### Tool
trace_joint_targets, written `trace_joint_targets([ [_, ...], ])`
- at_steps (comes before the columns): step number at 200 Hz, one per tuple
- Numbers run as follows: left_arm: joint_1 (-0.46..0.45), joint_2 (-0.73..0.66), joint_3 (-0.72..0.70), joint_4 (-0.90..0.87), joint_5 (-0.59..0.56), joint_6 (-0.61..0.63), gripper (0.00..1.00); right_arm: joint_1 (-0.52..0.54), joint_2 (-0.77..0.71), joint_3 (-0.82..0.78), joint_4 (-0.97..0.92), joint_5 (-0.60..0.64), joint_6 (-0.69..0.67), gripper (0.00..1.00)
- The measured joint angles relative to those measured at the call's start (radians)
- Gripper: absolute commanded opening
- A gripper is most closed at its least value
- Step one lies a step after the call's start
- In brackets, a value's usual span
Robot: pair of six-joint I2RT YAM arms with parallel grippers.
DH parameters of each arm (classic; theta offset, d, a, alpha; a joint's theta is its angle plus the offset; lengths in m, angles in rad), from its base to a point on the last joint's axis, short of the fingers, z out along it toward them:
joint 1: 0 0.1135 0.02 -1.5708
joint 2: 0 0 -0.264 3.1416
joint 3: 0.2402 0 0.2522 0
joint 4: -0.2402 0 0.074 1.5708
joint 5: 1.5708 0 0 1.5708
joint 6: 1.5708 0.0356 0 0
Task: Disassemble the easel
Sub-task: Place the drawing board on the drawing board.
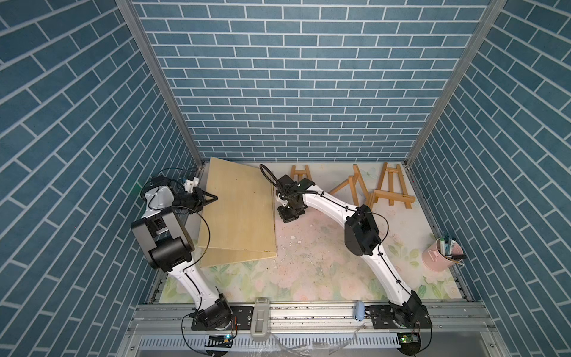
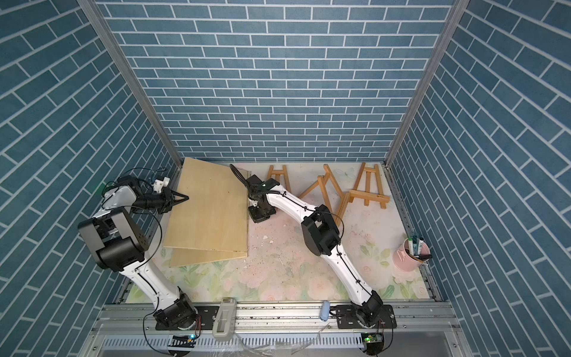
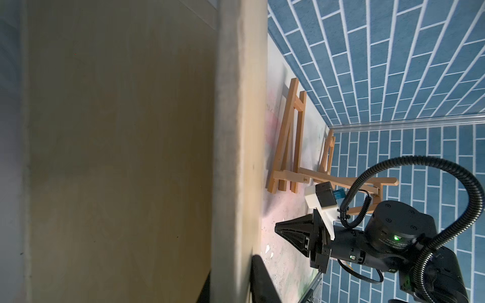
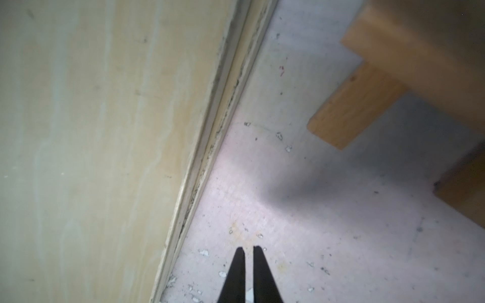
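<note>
Left gripper [image 1: 215, 197] clamped on tilted plywood board [image 1: 238, 210] edge; right gripper [image 4: 248, 249] nearly closed, empty, tips down beside board; nearest wooden easel [image 4: 354, 105] just beyond, untouched.

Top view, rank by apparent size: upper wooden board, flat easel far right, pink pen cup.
1. upper wooden board, by far.
2. flat easel.
3. pink pen cup; it sits nearer the camera, so that gap is unsure.

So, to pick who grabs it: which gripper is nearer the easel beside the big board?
Right. The right gripper hangs just in front of that easel; the left gripper sits across the board, at its opposite edge.
</note>
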Motion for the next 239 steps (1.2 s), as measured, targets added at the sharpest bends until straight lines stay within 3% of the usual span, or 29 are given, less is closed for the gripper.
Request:
trace_joint_targets([
  [59, 0.006, 0.079, 0.05, -0.037, -0.032, 0.052, 0.24, 0.0, 0.088, 0.082, -0.014, -0.026, 0.003, 0.11],
  [141, -0.031, 0.125, 0.07, -0.054, -0.069, 0.053, 0.25, 0.0, 0.096, 0.091, -0.015, -0.048, 0.003, 0.11],
  [239, -0.04, 0.155, 0.063, -0.082, -0.191, 0.034, 0.38, 0.0, 0.104, 0.101, -0.008, -0.064, 0.003, 0.11],
])
